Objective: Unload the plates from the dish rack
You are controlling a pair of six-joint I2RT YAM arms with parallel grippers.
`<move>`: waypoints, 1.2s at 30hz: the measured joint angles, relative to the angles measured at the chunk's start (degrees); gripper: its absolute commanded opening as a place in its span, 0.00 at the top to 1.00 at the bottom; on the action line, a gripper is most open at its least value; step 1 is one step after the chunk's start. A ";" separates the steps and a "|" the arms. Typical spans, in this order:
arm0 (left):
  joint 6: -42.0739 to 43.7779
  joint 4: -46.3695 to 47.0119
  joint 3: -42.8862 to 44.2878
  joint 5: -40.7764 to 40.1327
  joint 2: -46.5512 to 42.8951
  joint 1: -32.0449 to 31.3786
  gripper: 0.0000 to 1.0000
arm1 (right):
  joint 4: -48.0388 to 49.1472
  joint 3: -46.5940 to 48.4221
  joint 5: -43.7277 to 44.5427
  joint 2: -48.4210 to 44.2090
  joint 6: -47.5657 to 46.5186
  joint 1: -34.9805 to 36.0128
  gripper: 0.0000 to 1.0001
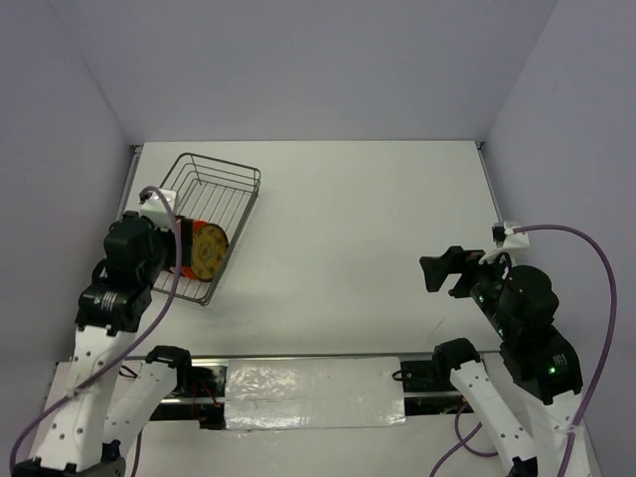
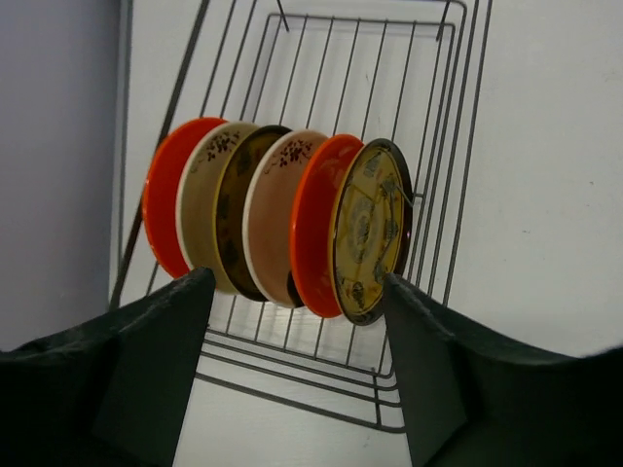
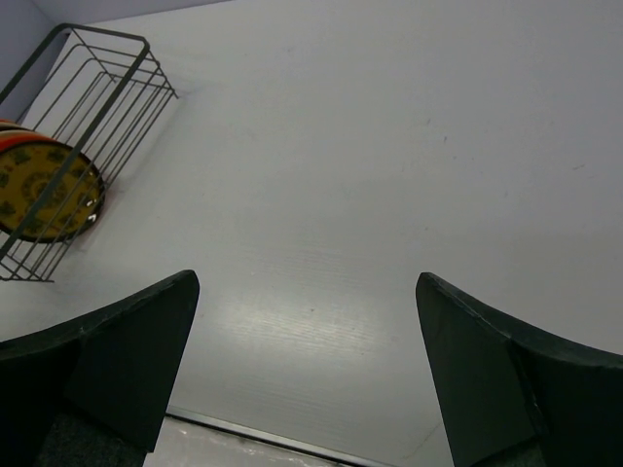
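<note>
The left arm bends over the dish rack, with the left gripper spread wide just above the plates, seemingly touching none. The plates stand on edge in the rack's near end. The rack runs lengthwise along the table's left edge. Near the right edge, the right gripper gapes wide and empty.

plates upright in dish rack, table's far-left

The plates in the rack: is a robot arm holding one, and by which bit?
Nothing is held. The left gripper hangs before the plates, jaws open, not gripping any; the right gripper is open over the table.
</note>
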 measured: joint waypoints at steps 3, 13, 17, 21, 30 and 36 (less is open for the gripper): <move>1.88 2.19 -1.40 -0.09 4.79 0.02 0.30 | 1.29 -1.66 -0.83 -0.04 0.50 0.00 0.00; 3.63 10.80 -7.48 1.51 13.42 0.00 0.37 | 2.91 -4.96 -2.32 -0.09 1.73 0.00 0.00; 3.74 14.08 -10.19 1.44 15.65 0.13 0.37 | 3.30 -4.96 -2.73 -0.09 1.75 0.00 0.00; 3.98 17.59 -12.17 1.01 17.70 0.48 0.42 | 3.41 -4.96 -3.15 -0.09 1.97 0.00 0.00; 5.03 21.09 -13.07 1.46 21.73 2.12 0.73 | 4.35 -5.95 -4.39 -0.09 2.82 0.00 0.00; 5.84 20.79 -13.07 1.95 21.11 2.67 1.00 | 4.37 -5.95 -4.31 -0.09 2.99 0.00 0.00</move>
